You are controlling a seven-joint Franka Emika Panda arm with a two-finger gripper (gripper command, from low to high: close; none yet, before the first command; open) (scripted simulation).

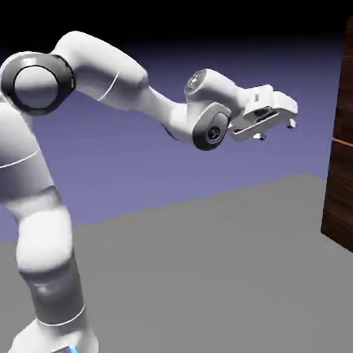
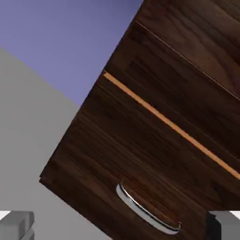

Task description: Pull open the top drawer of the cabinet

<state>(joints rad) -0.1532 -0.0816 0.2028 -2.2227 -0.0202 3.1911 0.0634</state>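
Blue-violet backdrop, grey tabletop (image 1: 212, 264). The cabinet (image 1: 344, 143) stands well ahead of my hand (image 1: 277, 129), fingers spread wide, empty. I must level onto the top drawer (image 2: 187, 56), whose handle is hidden.

exterior: side-on, wide, arm (image 1: 95, 74) left | hand: close, tilted | shared: cabinet (image 1: 344, 143)

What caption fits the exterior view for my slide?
White robot arm's open two-finger gripper hovers tilted in mid-air, apart from the tall dark brown wood-grain cabinet at the right edge.
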